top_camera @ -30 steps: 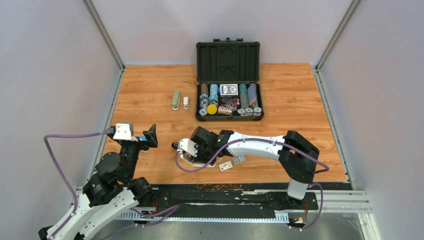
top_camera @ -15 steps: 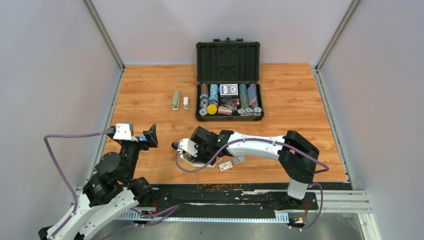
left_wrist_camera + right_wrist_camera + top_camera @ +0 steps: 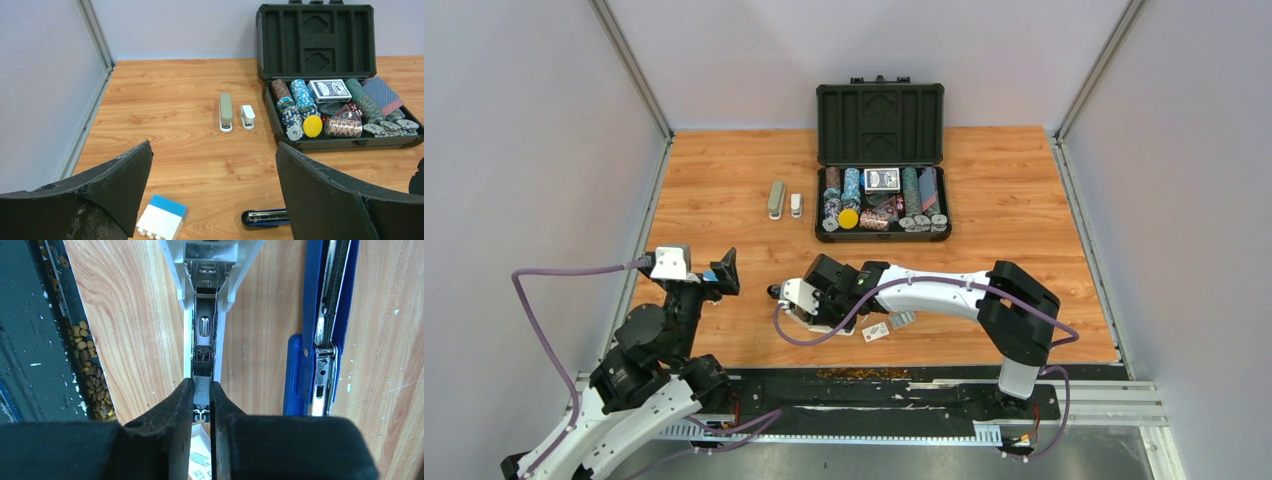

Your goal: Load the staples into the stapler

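In the right wrist view my right gripper (image 3: 201, 385) is shut on the staples (image 3: 201, 394), a small grey ribbed block. It holds them over a white-sided metal channel (image 3: 205, 325) lying on the table. The blue stapler (image 3: 320, 330), with its silver inner rail showing, lies just right of that channel. In the top view the right gripper (image 3: 796, 296) hides most of this. The stapler's end also shows in the left wrist view (image 3: 265, 218). My left gripper (image 3: 214, 150) (image 3: 714, 272) is open and empty, left of the stapler.
A white and blue block (image 3: 161, 218) lies by the left fingers. A grey-olive stapler (image 3: 776, 199) and a white stapler (image 3: 797, 205) lie left of an open black poker-chip case (image 3: 881, 120). A small white box (image 3: 876, 331) and a small grey piece (image 3: 903, 319) lie under the right forearm.
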Available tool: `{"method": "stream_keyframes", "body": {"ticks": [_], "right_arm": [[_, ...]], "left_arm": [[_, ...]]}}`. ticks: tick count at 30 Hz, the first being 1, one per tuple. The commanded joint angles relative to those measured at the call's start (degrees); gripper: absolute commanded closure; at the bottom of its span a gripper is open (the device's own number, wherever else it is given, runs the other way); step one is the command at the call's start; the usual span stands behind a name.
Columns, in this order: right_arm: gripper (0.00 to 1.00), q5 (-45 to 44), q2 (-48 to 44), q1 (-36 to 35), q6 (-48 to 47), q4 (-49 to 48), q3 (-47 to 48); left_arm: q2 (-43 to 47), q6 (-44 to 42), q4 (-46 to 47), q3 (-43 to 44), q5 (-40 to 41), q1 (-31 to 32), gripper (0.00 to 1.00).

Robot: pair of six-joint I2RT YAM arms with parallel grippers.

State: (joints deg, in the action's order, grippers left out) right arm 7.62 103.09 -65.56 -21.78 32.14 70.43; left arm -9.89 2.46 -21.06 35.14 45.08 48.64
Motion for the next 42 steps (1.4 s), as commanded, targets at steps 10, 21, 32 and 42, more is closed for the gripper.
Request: {"method": "stream_keyframes", "body": {"ticks": [10, 21, 32, 42], "right_arm": [[0.92, -0.10, -0.51, -0.35, -1.18, -0.43, -0.82], [0.57, -0.14, -5.55, -0.27, 2.01, -2.92, -1.43], [0.46, -3.72, -7.96, 0.38, 6.44, -8.42, -4.86], [0.38, -1.43, -20.28, 1.88, 5.60, -28.53, -23.63]], "left_arm": [[-1.14, -0.17, 1.81, -0.32, -0.87, -0.39, 0.00], [-1.38, -0.17, 1.72, -0.24, -1.26, -0.39, 0.00], [-2.11, 0.27, 0.90, 0.09, -2.16, -0.39, 0.00], [-12.96, 13.05, -6.65, 4.88, -8.44, -0.39, 0.00]]}}
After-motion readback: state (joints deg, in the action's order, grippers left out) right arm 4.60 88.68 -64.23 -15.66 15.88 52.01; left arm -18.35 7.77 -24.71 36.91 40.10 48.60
